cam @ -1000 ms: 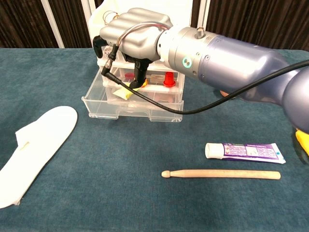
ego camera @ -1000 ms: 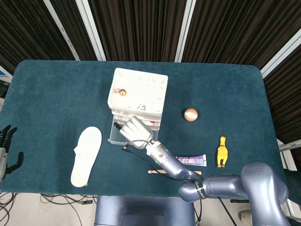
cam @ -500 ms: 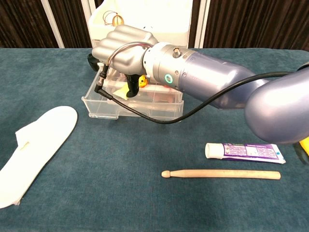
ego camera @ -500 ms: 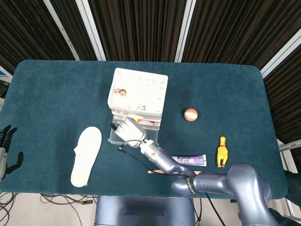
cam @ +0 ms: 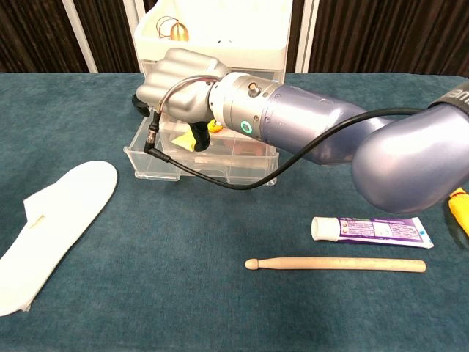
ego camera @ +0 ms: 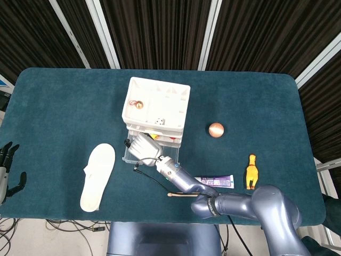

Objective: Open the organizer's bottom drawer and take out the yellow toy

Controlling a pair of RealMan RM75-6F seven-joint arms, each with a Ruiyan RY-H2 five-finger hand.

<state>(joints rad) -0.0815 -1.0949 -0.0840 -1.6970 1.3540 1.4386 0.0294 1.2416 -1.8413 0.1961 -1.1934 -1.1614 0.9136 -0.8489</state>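
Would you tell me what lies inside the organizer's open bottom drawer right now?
The bottom drawer shows a yellow toy beside the fingers of the right hand and a pale yellowish piece. The hand and arm cover the rest.

A white insole [ego camera: 97,176] is lying at lower left on the teal counter [ego camera: 64,106]. A toothpaste tube [cam: 371,231] is sitting just above a wooden drumstick [cam: 335,264] at lower right. An orange ball [ego camera: 216,129] is resting right of centre.
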